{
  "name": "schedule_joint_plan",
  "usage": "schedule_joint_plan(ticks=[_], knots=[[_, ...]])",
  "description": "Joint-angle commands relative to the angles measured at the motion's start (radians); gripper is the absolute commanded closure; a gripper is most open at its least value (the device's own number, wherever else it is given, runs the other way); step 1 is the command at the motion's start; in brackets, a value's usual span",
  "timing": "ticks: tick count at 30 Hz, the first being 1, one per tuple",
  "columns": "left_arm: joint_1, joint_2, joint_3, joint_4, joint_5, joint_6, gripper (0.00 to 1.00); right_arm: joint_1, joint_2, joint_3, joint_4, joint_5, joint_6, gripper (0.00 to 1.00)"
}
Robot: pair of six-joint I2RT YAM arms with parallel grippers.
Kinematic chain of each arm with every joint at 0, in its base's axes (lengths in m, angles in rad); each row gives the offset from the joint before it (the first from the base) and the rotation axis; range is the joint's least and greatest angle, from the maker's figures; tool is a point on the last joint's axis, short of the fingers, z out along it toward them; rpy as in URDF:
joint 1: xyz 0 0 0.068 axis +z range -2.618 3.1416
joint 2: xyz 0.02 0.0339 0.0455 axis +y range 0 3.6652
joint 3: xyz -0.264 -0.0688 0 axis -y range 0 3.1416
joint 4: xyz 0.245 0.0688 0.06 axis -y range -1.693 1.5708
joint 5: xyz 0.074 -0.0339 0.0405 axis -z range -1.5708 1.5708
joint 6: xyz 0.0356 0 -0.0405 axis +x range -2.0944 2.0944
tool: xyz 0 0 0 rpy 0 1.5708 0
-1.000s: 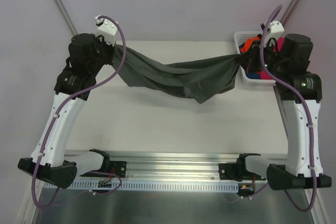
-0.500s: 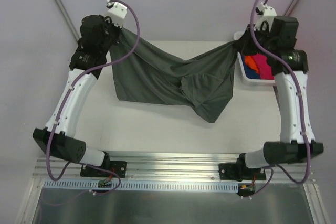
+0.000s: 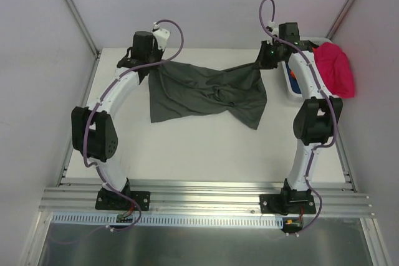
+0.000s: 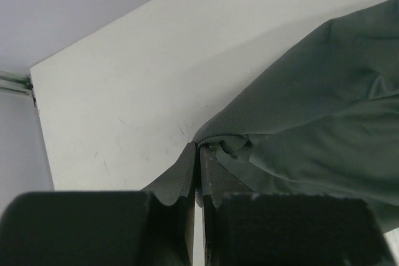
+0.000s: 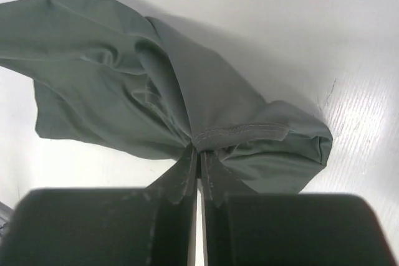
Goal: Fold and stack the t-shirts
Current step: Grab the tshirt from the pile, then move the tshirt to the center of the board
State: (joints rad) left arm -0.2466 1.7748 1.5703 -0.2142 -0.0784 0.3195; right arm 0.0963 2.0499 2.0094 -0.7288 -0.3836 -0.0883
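Spread above the far half of the counter (image 3: pixel 199 147) in one rumpled sheet: dark grey-green t-shirt (image 3: pixel 209 95). Pinched at its far left corner by the left hand (image 4: pixel 199 152), fingers pressed tight together on a small fold of cloth, well above the white surface. Same at the far right corner, nipped by the right hand (image 5: pixel 199 155), clamped hard on a bunched hem, stitching plain to see in the wrist view. Drawn fairly straight along the far edge between the two grips. Creased and slack through the middle, a knot of folds near the centre. Squared off at the near left, trailing down to a point at the near right. Held up off the counter over much of its area, hanging from the two grips.

Off at the right edge of the counter: white plastic basket (image 3: pixel 288 86), mostly covered. Draped over its far end and outer side, a magenta-pink t-shirt (image 3: pixel 335 70), well apart from the grey-green one.
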Motion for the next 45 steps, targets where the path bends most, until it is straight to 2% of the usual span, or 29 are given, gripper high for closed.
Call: schedule_joint_plan(ticks=[1,5,8,11,17,23,28,30,31,32,36,37,38,39,40,41,45], knots=[[0.009,-0.127,0.008,0.059,-0.001,-0.014,1.0,0.0,-0.169,0.029,0.022,-0.02,0.019,0.99],[0.009,-0.297,-0.104,0.056,0.035,-0.013,1.0,0.002,-0.35,-0.151,0.023,-0.047,0.035,0.99],[0.009,-0.479,-0.202,0.052,0.061,-0.008,1.0,0.011,-0.505,-0.266,0.006,-0.049,0.03,0.99],[0.009,-0.599,-0.269,0.041,0.071,0.003,1.0,0.016,-0.638,-0.343,-0.023,-0.046,0.033,0.99],[0.009,-0.767,-0.352,0.036,0.042,-0.008,1.0,0.022,-0.882,-0.452,-0.116,-0.002,-0.004,1.0],[0.009,-0.839,-0.388,0.022,0.019,-0.001,1.0,0.02,-0.993,-0.503,-0.186,0.04,-0.054,0.99],[0.01,-0.727,-0.349,0.108,-0.027,0.084,1.0,0.003,-0.886,-0.433,-0.058,0.046,-0.056,0.99],[0.01,-0.625,-0.331,0.16,-0.017,0.125,1.0,0.002,-0.806,-0.394,-0.012,0.025,-0.057,0.99],[0.013,-0.585,-0.314,0.159,-0.032,0.116,1.0,-0.001,-0.698,-0.368,-0.009,0.005,-0.045,0.99],[0.015,-0.498,-0.3,0.157,-0.041,0.112,1.0,-0.004,-0.65,-0.323,0.0,-0.017,-0.036,0.99],[0.015,-0.324,-0.224,0.137,-0.025,0.058,1.0,-0.007,-0.398,-0.239,0.009,-0.083,0.013,0.99],[0.015,-0.296,-0.216,0.136,-0.023,0.031,1.0,-0.006,-0.354,-0.224,0.014,-0.101,0.033,0.96],[0.015,-0.237,-0.201,0.136,-0.023,0.018,1.0,-0.006,-0.267,-0.195,0.014,-0.109,0.042,0.86],[0.015,-0.209,-0.193,0.137,-0.029,0.004,1.0,-0.003,-0.232,-0.173,0.014,-0.109,0.047,0.54],[0.015,-0.178,-0.182,0.136,-0.035,-0.023,1.0,0.002,-0.199,-0.157,0.012,-0.094,0.036,0.4],[0.015,-0.125,-0.171,0.134,-0.046,-0.037,1.0,0.005,-0.162,-0.14,0.006,-0.084,0.024,0.34],[0.015,-0.06,-0.13,0.136,-0.063,-0.079,1.0,0.016,-0.189,-0.141,-0.004,-0.077,0.009,0.35]])
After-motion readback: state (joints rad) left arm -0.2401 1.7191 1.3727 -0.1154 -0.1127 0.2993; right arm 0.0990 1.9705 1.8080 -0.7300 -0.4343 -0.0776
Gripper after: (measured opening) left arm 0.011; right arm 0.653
